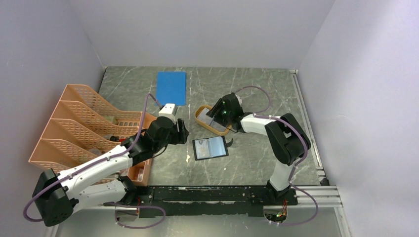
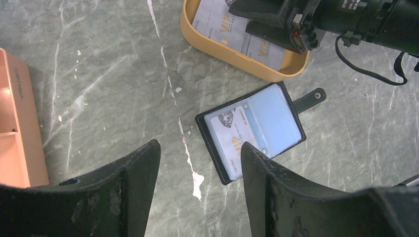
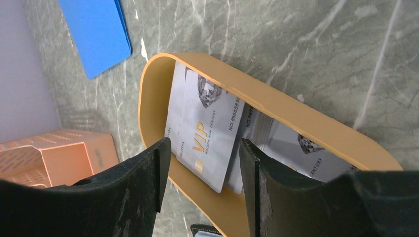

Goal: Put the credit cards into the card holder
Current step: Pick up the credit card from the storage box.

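Firstly, from the top camera, the card holder (image 1: 211, 147) lies open on the table (image 1: 138, 84) between the two arms, just on the near side of the orange tray (image 1: 201, 120). The right gripper (image 1: 213, 114) hangs over this tray, and the left gripper (image 1: 184, 132) hovers to the left of the holder. A blue sheet (image 1: 171, 87) lies at the far side and a file rack (image 1: 84, 128) stands at the left, both apart from the work. From the left wrist, the left claw is released and grasps nothing; one of the credit cards (image 2: 232, 136) sits in a pocket of the holder, whose snap tab (image 2: 311, 98) sticks out to the right. From the right wrist, the right claw is also spread, with nothing between its fingers, above the other cards, which lie overlapping inside the tray. I think the danger is here: the cards are thin and stacked, so the fingers may pinch two together or slip. The tray's wall blocks a low approach, and the tray could slide if pushed.
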`<state>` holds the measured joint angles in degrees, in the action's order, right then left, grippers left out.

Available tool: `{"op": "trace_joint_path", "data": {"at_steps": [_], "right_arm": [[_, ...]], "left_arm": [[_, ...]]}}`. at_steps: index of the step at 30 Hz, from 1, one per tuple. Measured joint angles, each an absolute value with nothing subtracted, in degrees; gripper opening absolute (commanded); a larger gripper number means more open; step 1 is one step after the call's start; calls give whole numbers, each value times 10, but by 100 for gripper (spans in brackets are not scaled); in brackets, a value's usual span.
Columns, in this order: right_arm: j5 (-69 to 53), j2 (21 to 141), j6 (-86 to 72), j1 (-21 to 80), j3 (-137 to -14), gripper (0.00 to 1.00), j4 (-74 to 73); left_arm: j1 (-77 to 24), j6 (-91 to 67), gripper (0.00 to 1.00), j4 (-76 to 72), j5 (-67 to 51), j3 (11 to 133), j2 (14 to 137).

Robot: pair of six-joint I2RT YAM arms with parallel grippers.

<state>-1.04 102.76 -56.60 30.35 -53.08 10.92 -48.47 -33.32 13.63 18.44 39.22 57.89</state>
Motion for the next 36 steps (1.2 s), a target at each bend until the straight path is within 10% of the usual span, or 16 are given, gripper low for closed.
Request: {"op": "trace_joint_path", "data": {"at_steps": [36], "right_arm": [[-78, 1066, -582, 299, -537, 30, 190]], "left_arm": [[-484, -333, 64, 136, 185, 384, 591]]}}
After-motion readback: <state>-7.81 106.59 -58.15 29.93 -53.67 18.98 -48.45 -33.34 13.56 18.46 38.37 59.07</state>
